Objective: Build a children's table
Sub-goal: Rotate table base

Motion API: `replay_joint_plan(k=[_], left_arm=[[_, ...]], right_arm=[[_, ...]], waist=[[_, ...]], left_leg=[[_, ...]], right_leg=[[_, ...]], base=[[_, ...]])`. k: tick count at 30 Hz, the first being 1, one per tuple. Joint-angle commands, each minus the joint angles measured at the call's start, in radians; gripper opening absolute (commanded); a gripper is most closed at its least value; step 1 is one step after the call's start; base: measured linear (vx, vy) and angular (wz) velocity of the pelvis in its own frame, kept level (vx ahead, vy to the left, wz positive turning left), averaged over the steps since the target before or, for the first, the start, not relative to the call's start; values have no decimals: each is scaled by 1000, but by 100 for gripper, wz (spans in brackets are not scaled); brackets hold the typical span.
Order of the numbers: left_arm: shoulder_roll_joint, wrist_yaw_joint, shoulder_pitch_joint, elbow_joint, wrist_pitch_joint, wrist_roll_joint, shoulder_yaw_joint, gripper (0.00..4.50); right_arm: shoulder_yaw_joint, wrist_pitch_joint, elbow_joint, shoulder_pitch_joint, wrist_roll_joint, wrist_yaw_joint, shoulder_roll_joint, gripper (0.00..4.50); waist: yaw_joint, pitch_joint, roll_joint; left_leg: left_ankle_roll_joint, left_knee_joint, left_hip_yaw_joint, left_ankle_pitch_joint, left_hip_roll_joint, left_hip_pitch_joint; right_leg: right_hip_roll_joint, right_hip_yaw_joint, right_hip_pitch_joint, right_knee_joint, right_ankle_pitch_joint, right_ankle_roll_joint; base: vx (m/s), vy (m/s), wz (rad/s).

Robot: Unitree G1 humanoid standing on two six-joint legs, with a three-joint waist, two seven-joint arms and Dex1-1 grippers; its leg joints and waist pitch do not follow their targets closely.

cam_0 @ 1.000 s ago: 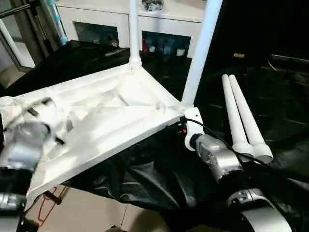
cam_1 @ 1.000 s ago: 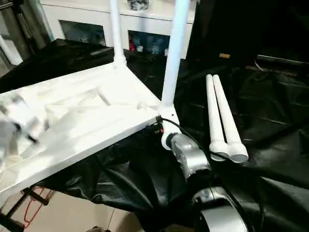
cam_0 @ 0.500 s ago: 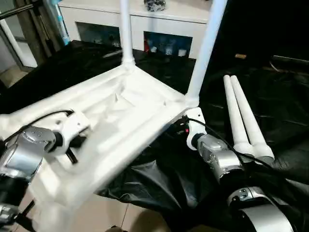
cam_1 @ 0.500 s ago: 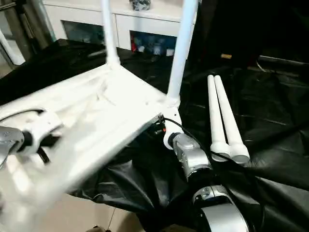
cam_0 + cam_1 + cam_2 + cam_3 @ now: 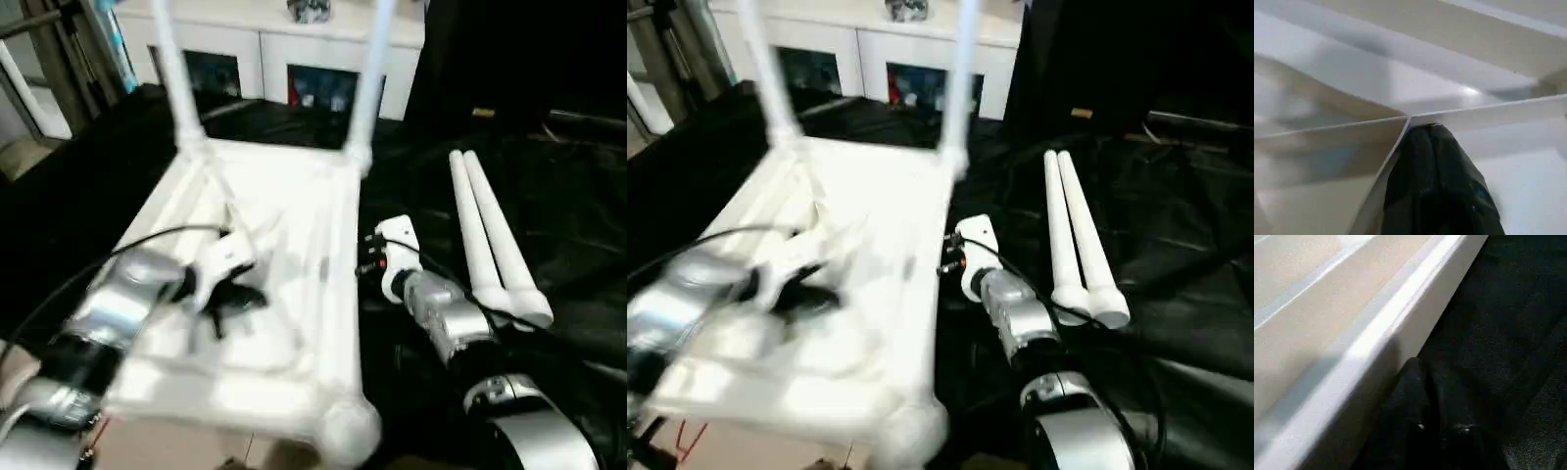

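Since a second ago the white plastic rectangular tabletop (image 5: pixel 284 284) has swung round on the black sheet (image 5: pixel 568 215): its long side, which ran slantwise across the head views, now runs away from the robot, and the near rounded corner socket (image 5: pixel 348 431) has come up close at the bottom. The right gripper (image 5: pixel 370 257) has drawn its fingers in over that time, and the left arm has moved in over the ribbed underside.

The tabletop lies underside up. Two long white tapered tube legs (image 5: pixel 364 93) stand in its far corner sockets, their tops cut off by the frame and their outlines smeared by motion. Two more loose white tube legs (image 5: pixel 495 245) lie side by side on the sheet, well apart from the tabletop on the robot's right.

The left gripper (image 5: pixel 1432 147) has its jaws together, tips pressed against a thin rib where several ribs meet; whether they pinch it is hard to tell. The right gripper's jaws are together too, just beside the tabletop's right edge, holding nothing.

Behind stands a white cabinet with glass doors (image 5: pixel 294 59), its top cut off.
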Motion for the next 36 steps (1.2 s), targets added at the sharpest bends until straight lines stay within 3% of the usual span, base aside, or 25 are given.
replay_joint_plan(k=[1,3,4,5,8,10,11,17,22,29,31,32,33,34,35,36], left_arm=[[-24,83,-56,72,-60,33,-8,0],[-41,129,-86,139,-97,55,-14,0],[-49,167,-103,183,-128,75,-21,0],[-70,242,-139,277,-189,100,-23,0],[-98,344,-180,376,-243,121,-18,0],[-130,424,-208,434,-283,111,12,0],[-159,486,-227,473,-315,96,43,0],[-202,571,-264,570,-377,98,58,0],[-227,683,-284,645,-440,88,97,0],[-227,683,-284,645,-440,88,97,0],[-221,685,-281,629,-470,78,117,21],[-215,572,-222,458,-407,5,144,41],[-215,572,-222,458,-407,5,144,41],[-207,399,-123,179,-295,-109,162,41],[-203,333,-83,66,-250,-155,161,47],[-203,333,-83,66,-250,-155,161,47]], right_arm=[[21,5,-20,2,-1,27,7,3],[18,9,-39,8,-2,27,-2,3],[14,11,-51,12,-1,27,-7,3],[8,14,-75,18,-1,26,-18,3],[1,23,-113,27,0,21,-34,3],[-8,30,-145,33,1,17,-51,3],[-22,32,-167,34,2,0,-68,3],[-58,66,-214,34,7,-43,-99,3],[-84,162,-324,43,4,-79,-141,3],[-84,162,-324,43,4,-79,-141,3],[-110,178,-355,43,29,-74,-151,19],[-138,185,-314,13,29,-97,-184,36],[-138,185,-314,13,29,-97,-184,36],[-170,194,-237,-35,23,-128,-233,41],[-180,197,-203,-55,21,-136,-252,55],[-180,197,-203,-55,21,-136,-252,55]], waist=[[0,-70,13],[2,-70,12],[1,-70,19],[1,-72,14],[4,-73,11],[8,-75,13],[11,-76,8],[20,-75,2],[20,-75,7],[17,-75,6],[18,-75,14],[18,-76,9],[19,-77,-14],[28,-79,-4],[30,-76,-7],[31,-71,-4]], left_leg=[[-9,-65,-13,-176,33,12],[-7,-64,-14,-183,34,13],[-6,-64,-15,-183,33,12],[-6,-63,-15,-186,34,12],[5,-61,-15,-175,33,11],[9,-60,-16,-164,35,13],[17,-57,-14,-150,33,11],[36,-55,-12,-136,31,12],[34,-55,-14,-145,31,12],[36,-55,-14,-149,33,12],[34,-55,-15,-149,32,13],[36,-54,-15,-147,33,13],[32,-57,-15,-138,41,14],[29,-55,-16,-115,47,15],[22,-53,-11,-101,49,14],[23,-49,0,-112,38,15]], right_leg=[[-79,56,59,-65,-91,-220],[-81,55,60,-67,-105,-218],[-80,55,60,-67,-104,-217],[-80,55,62,-67,-98,-214],[-79,54,63,-67,-81,-211],[-82,54,63,-64,-69,-217],[-80,54,66,-63,-41,-225],[-80,53,65,-67,-51,-224],[-80,52,66,-69,-61,-214],[-81,51,63,-69,-69,-227],[-80,51,64,-69,-58,-229],[-80,52,66,-67,-40,-232],[-89,52,70,-61,-34,-248],[-102,54,71,-55,-39,-271],[-100,54,64,-54,-52,-284],[-81,54,53,-61,-64,-268]], base=[[0,0,0],[0,0,0],[0,0,0],[0,0,0],[0,0,0],[0,0,0],[0,0,0],[0,0,0],[0,0,0],[0,0,0],[0,0,0],[0,0,0],[0,0,0],[0,0,0],[0,0,0],[0,0,0]])
